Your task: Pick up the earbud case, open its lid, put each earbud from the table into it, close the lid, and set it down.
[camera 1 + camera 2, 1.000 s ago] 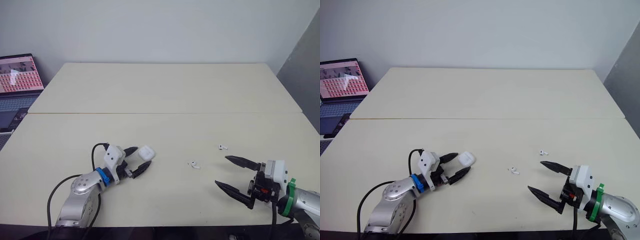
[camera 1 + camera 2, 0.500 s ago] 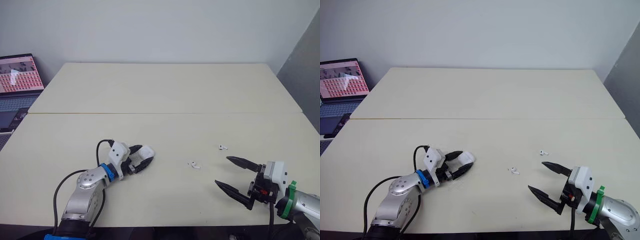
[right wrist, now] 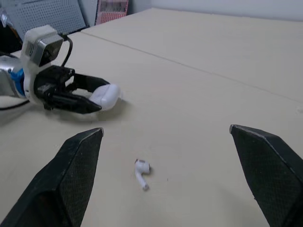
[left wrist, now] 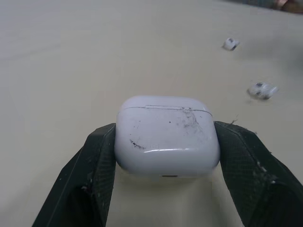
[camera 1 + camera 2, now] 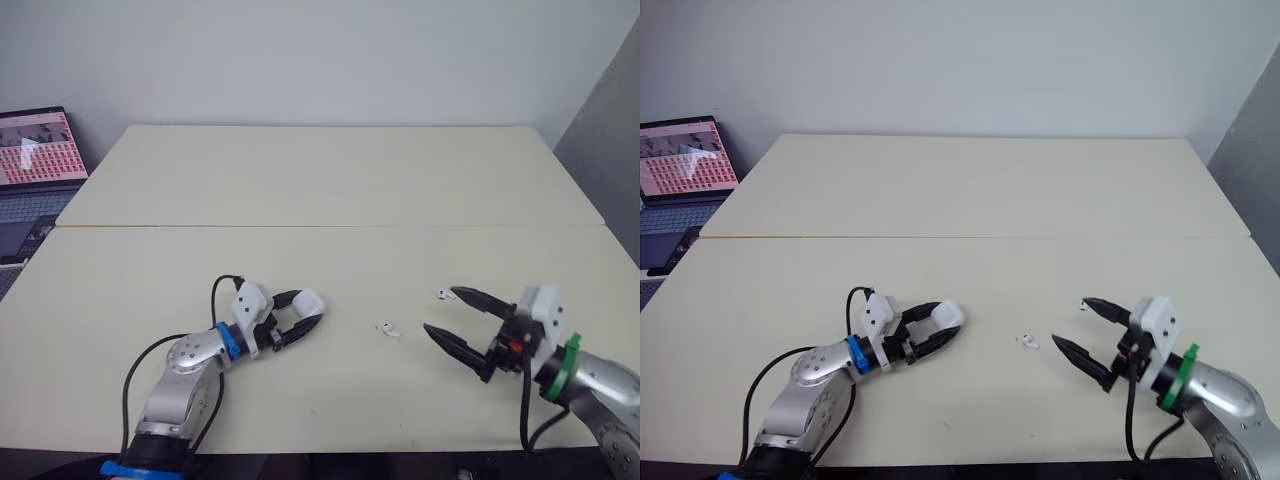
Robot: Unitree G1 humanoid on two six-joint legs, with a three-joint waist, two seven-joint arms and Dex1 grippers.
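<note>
Left pincer [image 5: 308,308]: newly clamped on case [image 4: 166,136]; lift due. Right pincer [image 5: 441,310]: apart, advanced toward earbud [image 5: 388,329], case's 3 o'clock.

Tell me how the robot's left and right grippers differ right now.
The left gripper is shut on the white rounded earbud case; the right gripper is open and holds nothing. The left gripper's wrist wears a blue band, the right gripper's a green band. The left gripper's fingers press the case's sides; the right gripper's stand wide apart, a small white earbud on the cream table ahead of them. Both have two black fingers.
</note>
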